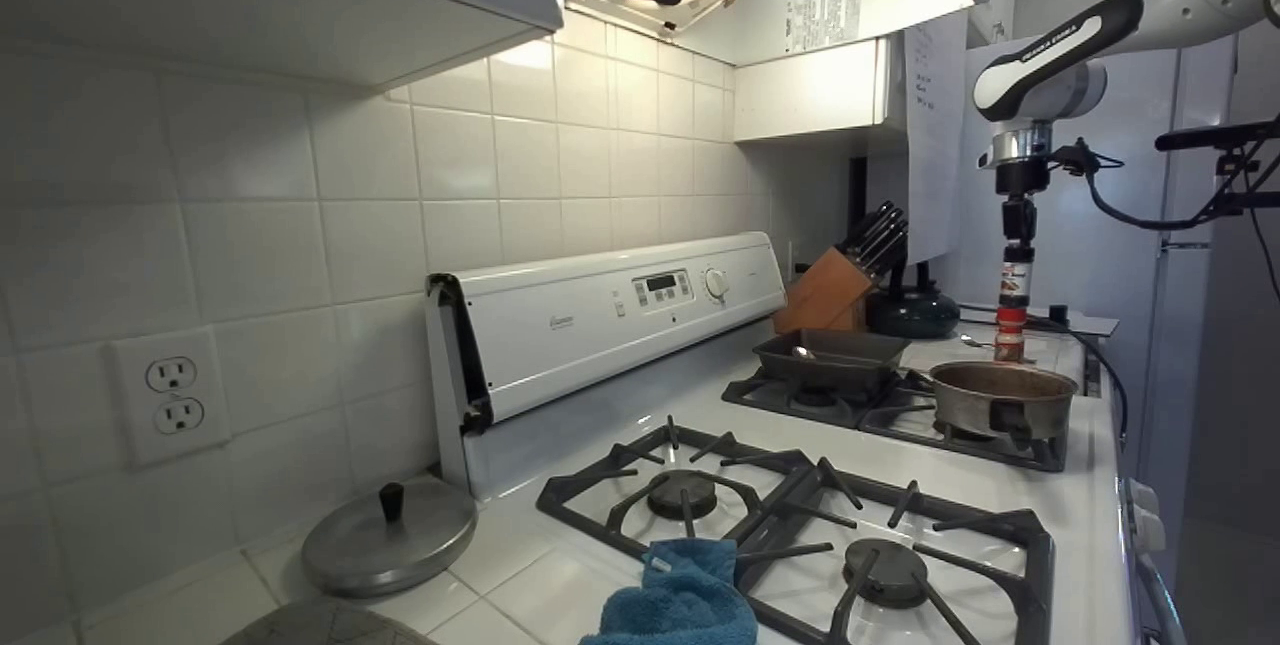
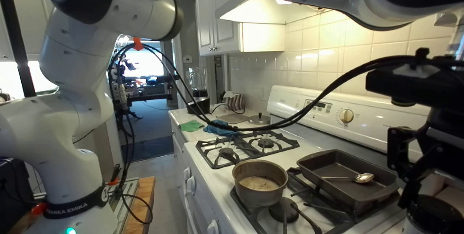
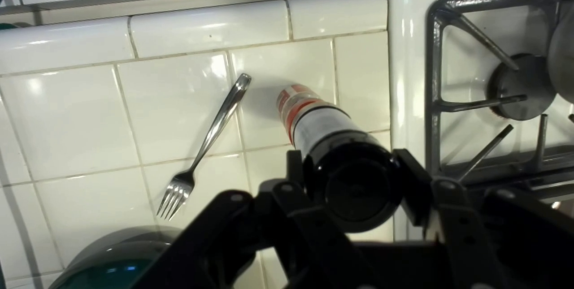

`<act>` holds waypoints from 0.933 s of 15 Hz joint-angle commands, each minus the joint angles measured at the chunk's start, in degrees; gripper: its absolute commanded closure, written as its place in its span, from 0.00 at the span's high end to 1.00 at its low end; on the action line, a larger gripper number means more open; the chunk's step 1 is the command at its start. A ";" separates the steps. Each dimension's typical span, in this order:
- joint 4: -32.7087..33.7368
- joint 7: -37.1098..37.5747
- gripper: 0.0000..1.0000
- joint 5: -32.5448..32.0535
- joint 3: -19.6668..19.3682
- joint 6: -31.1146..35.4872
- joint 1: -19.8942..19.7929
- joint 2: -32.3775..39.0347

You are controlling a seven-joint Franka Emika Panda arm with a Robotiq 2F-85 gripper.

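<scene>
As it points straight down, the claw (image 3: 352, 179) is clamped on the black cap (image 3: 358, 199) of a labelled jar (image 1: 1015, 278) — held high and plumb, presumably so that the label and base are free beneath the grip. Directly under it, at six o'clock in an exterior view, is what looks like a second jar (image 1: 1010, 334) with a red band; no gap shows between the two, yet whether the upper one bears on it I cannot tell. The lower one seems to stand on the tiled surface (image 3: 80, 118). Reddish colour shows in its side, though that may be label rather than contents; the labelled jar's filling cannot be made out.

In the wrist view a fork (image 3: 210, 140) lies between nine and ten o'clock of the cap, apart from the jars, and a burner grate (image 3: 435, 78) sits at two. On that grate stands a saucepan (image 2: 253, 199), lidless, handle toward ten o'clock in an exterior view; something pale and speckled covers its floor — perhaps liquid, perhaps residue. At its three o'clock, a baking pan (image 2: 328, 187) holds a spoon (image 2: 359, 179), likely so that the walls stop it sliding.
</scene>
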 commanded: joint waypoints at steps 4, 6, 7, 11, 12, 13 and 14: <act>2.57 1.56 0.27 -1.99 0.86 -1.59 -0.42 1.37; 2.69 1.63 0.27 -2.07 0.84 -1.60 -0.41 1.42; 2.70 1.70 0.27 -2.10 0.85 -1.58 -0.39 1.40; 2.77 1.83 0.27 -2.36 0.90 -1.65 -0.33 1.36; 2.73 1.85 0.27 -2.45 0.90 -1.67 -0.31 1.33; 2.75 1.87 0.27 -2.51 0.91 -1.67 -0.31 1.35; 2.74 1.87 0.27 -2.56 0.92 -1.64 -0.32 1.37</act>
